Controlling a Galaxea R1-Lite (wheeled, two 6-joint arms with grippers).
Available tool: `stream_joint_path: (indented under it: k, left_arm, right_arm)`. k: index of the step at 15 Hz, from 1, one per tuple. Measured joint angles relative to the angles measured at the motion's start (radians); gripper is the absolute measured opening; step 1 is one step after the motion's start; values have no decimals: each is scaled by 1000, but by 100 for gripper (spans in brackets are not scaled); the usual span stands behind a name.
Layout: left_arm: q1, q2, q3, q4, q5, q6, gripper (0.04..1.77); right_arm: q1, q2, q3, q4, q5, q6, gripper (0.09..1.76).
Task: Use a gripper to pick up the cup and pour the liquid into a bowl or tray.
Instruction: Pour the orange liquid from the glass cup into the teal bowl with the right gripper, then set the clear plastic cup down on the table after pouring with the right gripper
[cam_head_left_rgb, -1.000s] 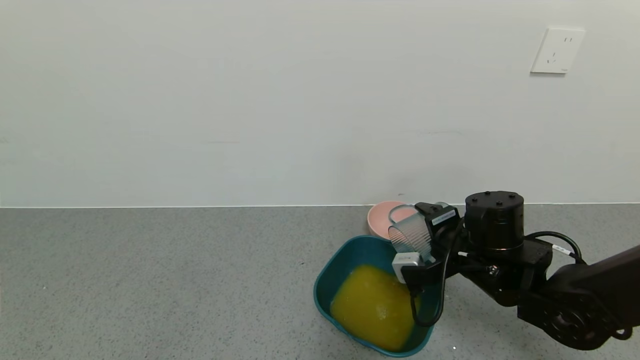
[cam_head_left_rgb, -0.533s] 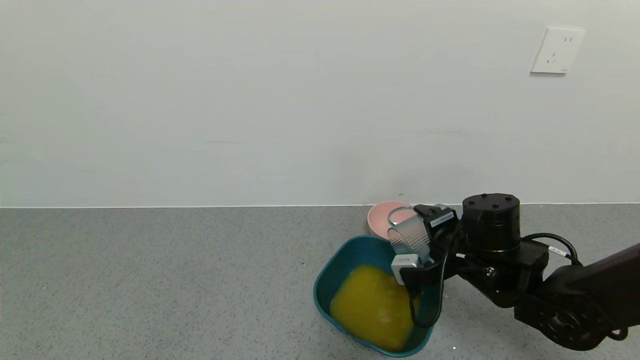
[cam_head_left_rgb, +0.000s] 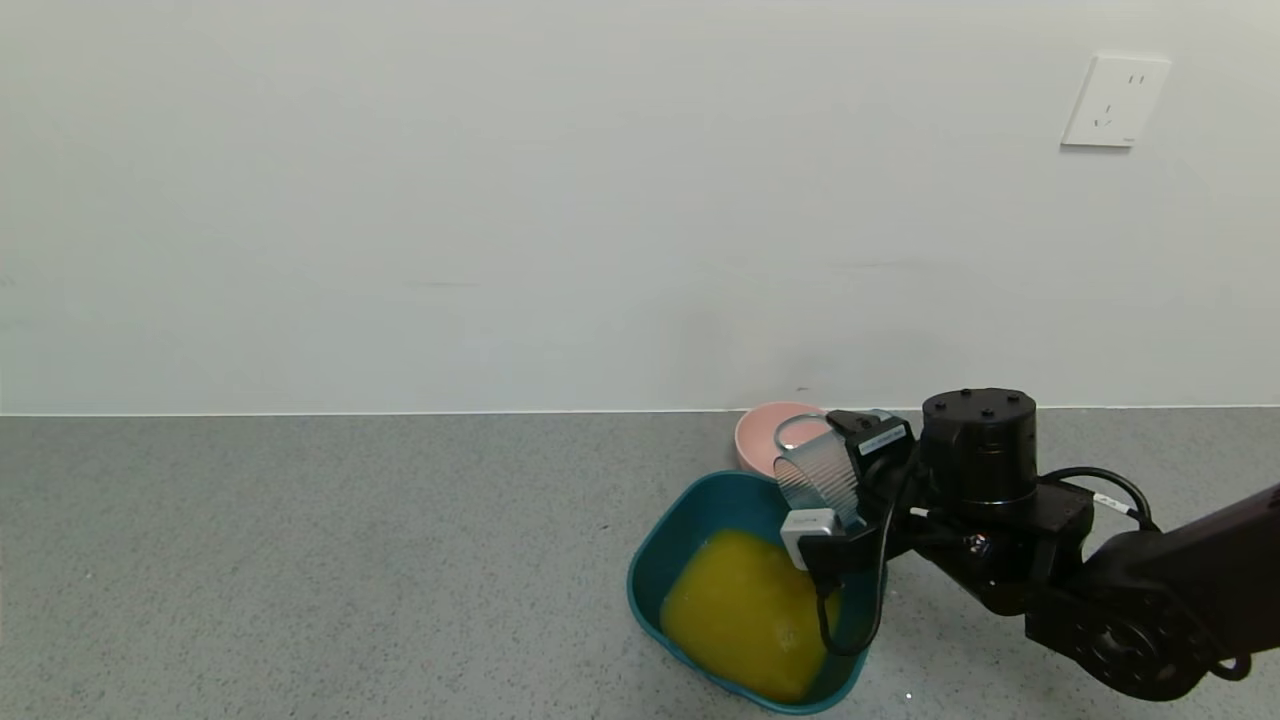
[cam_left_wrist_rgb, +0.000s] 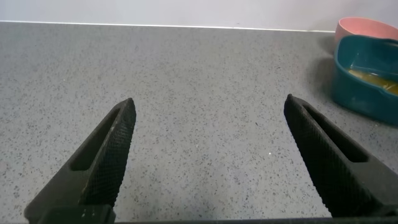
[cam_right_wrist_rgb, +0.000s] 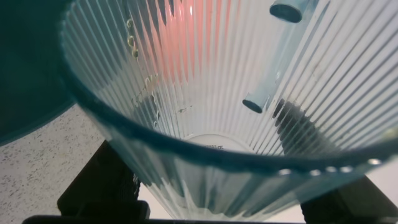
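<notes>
Cup (cam_head_left_rgb: 818, 472) tilted on its side above the far right corner of the tub (cam_head_left_rgb: 655, 548), mouth turned down toward the tub, clamped across its ribbed wall by the right hand (cam_head_left_rgb: 835, 480). Held over the tub so any last drips land inside rather than on the desk (cam_head_left_rgb: 300, 560). Looks empty from the right wrist view, only droplets clinging to the ribs (cam_right_wrist_rgb: 143, 68). Liquid (cam_head_left_rgb: 745, 612) pooled in the tub, so the pour seems done. Next, probably, righting the cup and setting it down clear of the tub. Left hand (cam_left_wrist_rgb: 208, 155) parked low over bare desk well to the left, spread wide and holding nothing.
</notes>
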Motion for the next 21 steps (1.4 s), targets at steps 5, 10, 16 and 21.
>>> stream_joint_path:
  k: [5,10,16,21]
  left_arm:
    - [0,0,0,0,0,0,172]
    - [0,0,0,0,0,0,172]
    - [0,0,0,0,0,0,172]
    - [0,0,0,0,0,0,172]
  right_arm:
    - [-1,-13,3,1,-18,13,137]
    - [5,-64,42,5,-61,163,137]
    - [-2,-135,107,5,-81,468,137]
    - [-6,-176,133,0,-83,778,137]
